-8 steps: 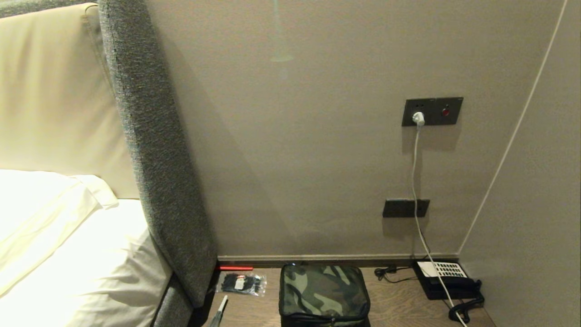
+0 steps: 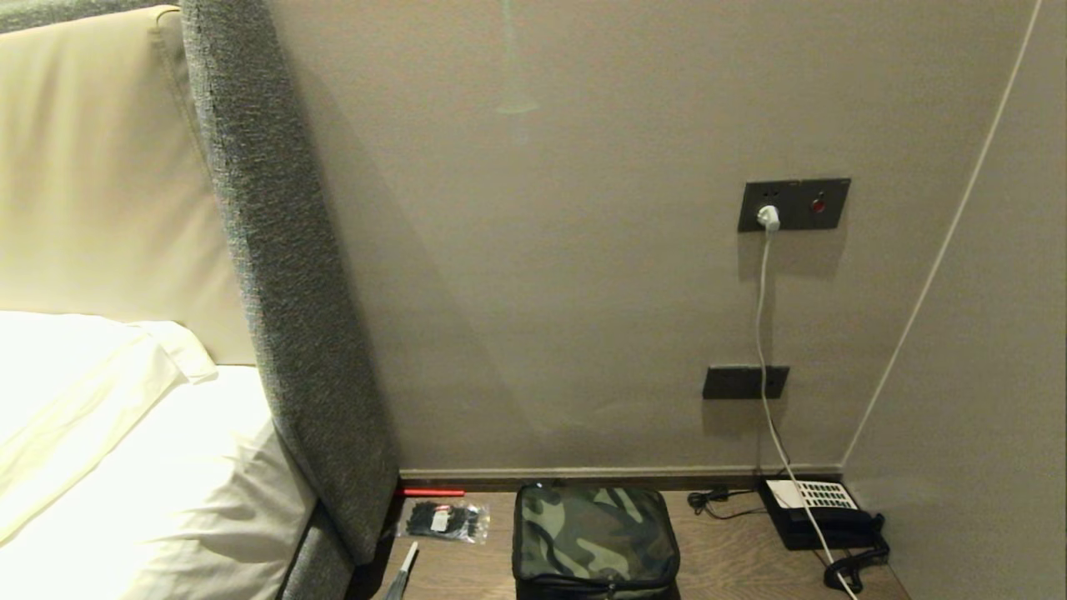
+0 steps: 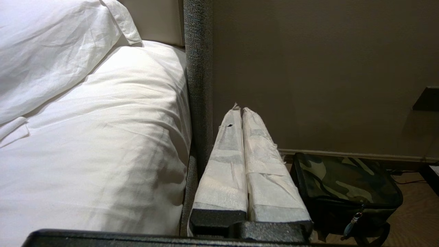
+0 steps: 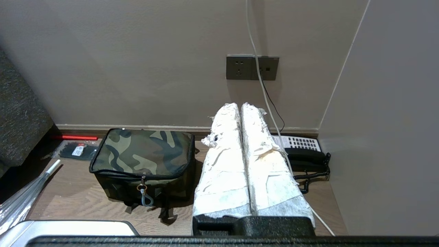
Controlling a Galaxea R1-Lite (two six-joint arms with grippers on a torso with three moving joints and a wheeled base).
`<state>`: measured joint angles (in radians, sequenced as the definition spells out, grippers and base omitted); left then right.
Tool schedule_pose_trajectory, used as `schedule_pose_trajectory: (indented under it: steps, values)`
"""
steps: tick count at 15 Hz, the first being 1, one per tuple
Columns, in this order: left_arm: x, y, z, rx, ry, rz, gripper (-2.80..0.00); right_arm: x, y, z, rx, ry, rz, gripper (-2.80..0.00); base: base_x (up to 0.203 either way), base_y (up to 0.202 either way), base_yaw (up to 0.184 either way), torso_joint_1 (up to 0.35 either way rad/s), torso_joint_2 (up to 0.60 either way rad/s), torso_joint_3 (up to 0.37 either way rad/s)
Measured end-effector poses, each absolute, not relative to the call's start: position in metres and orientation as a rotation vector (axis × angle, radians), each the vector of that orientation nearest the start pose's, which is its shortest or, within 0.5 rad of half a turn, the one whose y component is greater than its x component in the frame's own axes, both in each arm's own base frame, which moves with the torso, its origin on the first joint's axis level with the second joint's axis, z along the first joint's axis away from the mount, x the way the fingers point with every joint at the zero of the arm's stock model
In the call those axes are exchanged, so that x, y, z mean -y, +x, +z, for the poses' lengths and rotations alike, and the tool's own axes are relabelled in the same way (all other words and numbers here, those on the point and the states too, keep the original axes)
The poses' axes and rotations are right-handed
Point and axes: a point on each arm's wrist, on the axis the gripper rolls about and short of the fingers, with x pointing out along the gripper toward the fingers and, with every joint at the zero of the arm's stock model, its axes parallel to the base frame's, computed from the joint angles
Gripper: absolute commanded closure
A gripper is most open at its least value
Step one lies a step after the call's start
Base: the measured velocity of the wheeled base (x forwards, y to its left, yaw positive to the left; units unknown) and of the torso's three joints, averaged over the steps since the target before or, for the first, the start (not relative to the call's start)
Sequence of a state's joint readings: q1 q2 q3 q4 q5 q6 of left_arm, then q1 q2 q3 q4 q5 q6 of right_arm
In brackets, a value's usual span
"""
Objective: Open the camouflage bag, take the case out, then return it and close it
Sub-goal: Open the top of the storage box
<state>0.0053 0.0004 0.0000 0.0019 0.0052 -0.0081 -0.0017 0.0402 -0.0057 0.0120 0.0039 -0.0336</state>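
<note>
The camouflage bag [image 2: 593, 537] sat zipped on the wooden surface [image 4: 85, 195] between a clear packet [image 2: 444, 521] and a telephone [image 2: 821, 512], while the left pincer [image 3: 241, 111] and right pincer [image 4: 240, 106] hung back, both pressed together and empty.

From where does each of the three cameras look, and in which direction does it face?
Head view: high up, facing the beige wall; no robot part shows.
Left wrist view: behind the shut, white-wrapped left tool, facing the white bed.
Right wrist view: behind the shut right tool, facing the black telephone.
All three share the closed, boxy, soft camouflage bag.
</note>
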Motion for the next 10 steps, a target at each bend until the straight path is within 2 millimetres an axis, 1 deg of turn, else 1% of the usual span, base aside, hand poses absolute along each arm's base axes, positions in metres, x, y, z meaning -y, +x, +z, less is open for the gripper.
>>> schedule_pose_trajectory:
  steps: [7,10]
  values:
    - [0.0000,-0.0228,0.0753,-0.002,-0.018,0.010,0.00,-0.0001,-0.0202,0.0767,-0.046,-0.033,0.003,0.00,0.000,0.000,0.000,0.000,0.00,-0.004]
    - [0.0000,-0.0228,0.0752,-0.004,-0.020,0.010,0.00,-0.0001,-0.0202,0.0767,-0.047,-0.033,0.003,0.00,0.000,0.000,0.000,0.001,0.00,-0.148]
